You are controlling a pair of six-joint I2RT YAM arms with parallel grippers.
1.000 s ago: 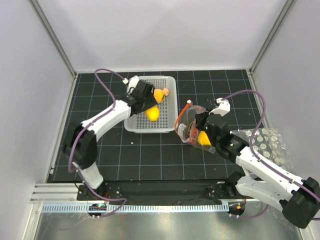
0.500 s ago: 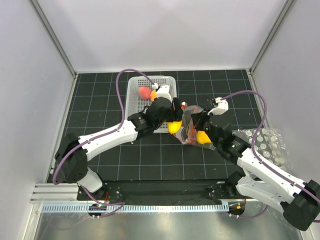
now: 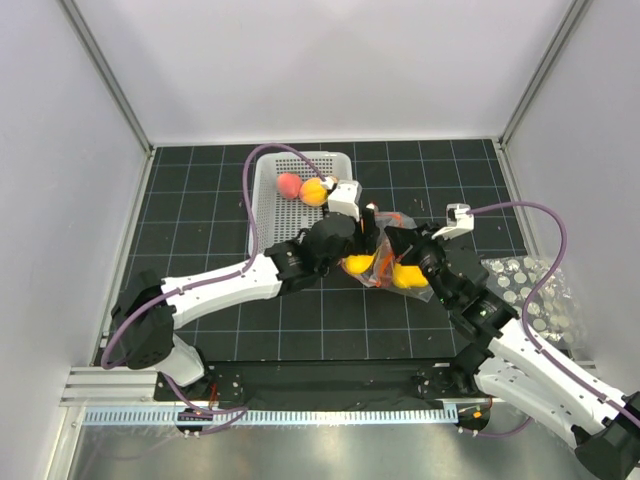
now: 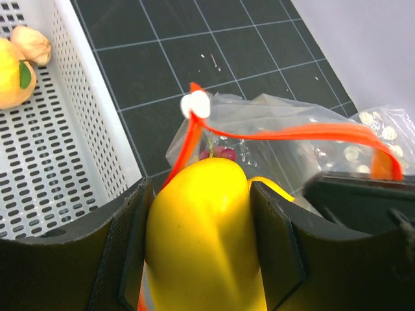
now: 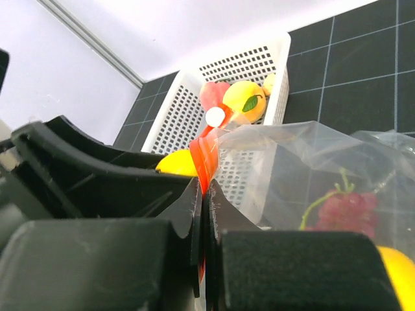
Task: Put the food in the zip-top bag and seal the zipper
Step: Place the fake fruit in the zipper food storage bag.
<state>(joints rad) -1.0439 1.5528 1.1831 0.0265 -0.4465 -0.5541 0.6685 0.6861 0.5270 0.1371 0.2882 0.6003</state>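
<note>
My left gripper (image 3: pixel 360 250) is shut on the yellow pear (image 4: pixel 204 240) and holds it at the mouth of the clear zip-top bag (image 4: pixel 279 136). The pear also shows from above (image 3: pixel 358 264). My right gripper (image 3: pixel 392 243) is shut on the bag's red-orange zipper strip (image 5: pixel 206 159) and holds the mouth open. The strip (image 4: pixel 292 133) curves across the left wrist view. Dark red grapes (image 5: pixel 347 210) and a yellow-orange piece (image 3: pixel 407 276) lie inside the bag. A pink-red peach (image 3: pixel 289 184), a yellow-orange fruit (image 3: pixel 314 191) and a tiny peach-coloured ball (image 4: pixel 32 43) lie in the basket.
The white perforated basket (image 3: pixel 262 215) stands at the back left of the black grid mat. A clear plastic sheet with white dots (image 3: pixel 525 290) lies at the right. Grey walls close in the sides and back.
My left gripper has carried the yellow pear from the basket's edge rightward to the bag's mouth. My right gripper has kept its hold on the zipper strip and shifted slightly.
</note>
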